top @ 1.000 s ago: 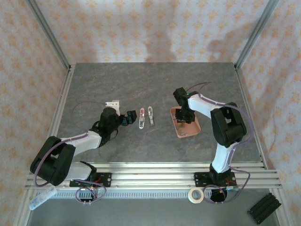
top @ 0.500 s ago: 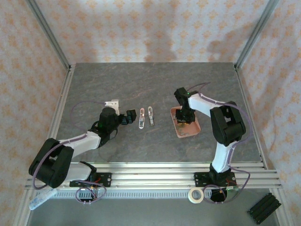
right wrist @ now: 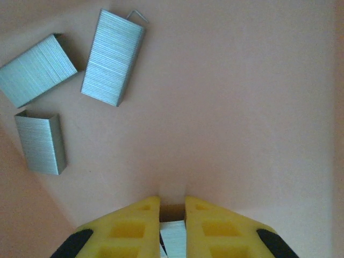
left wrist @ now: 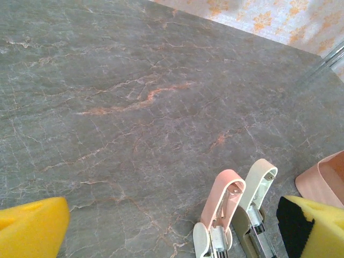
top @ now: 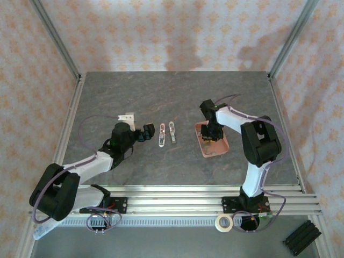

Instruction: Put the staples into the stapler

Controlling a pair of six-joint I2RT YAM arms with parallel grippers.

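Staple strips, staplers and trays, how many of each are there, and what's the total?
staple strips: 4, three loose in the tray and one between the fingers of the right gripper
staplers: 2, the pink stapler and the cream stapler
trays: 1, salmon-pink
total: 7

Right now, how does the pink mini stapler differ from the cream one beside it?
The pink mini stapler is salmon-pink; the cream mini stapler is off-white. The cream one lies nearer the salmon-pink tray; the pink one lies on its other side, farther from the tray. Both lie side by side on the table, seemingly hinged open.
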